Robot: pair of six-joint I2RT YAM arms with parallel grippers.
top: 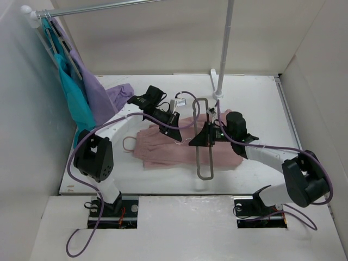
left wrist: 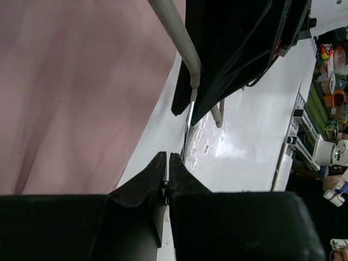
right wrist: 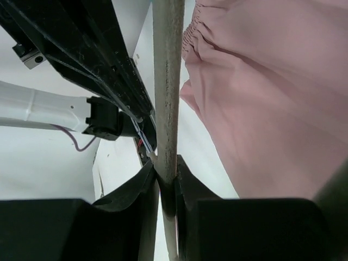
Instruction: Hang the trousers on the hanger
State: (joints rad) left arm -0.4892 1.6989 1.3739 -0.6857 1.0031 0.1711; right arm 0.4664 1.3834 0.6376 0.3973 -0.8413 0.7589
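The dusty-pink trousers lie flat in the middle of the table, waist toward the left. They fill the left of the left wrist view and the right of the right wrist view. The grey hanger stands over their legs. My right gripper is shut on a hanger bar, which runs up from between its fingertips. My left gripper is just left of it. Its fingertips are closed, with the hanger's thin wire hook running down to them.
A lilac garment and a teal garment hang from a rail at the far left. A white pole rises from the back of the table. White walls stand on three sides.
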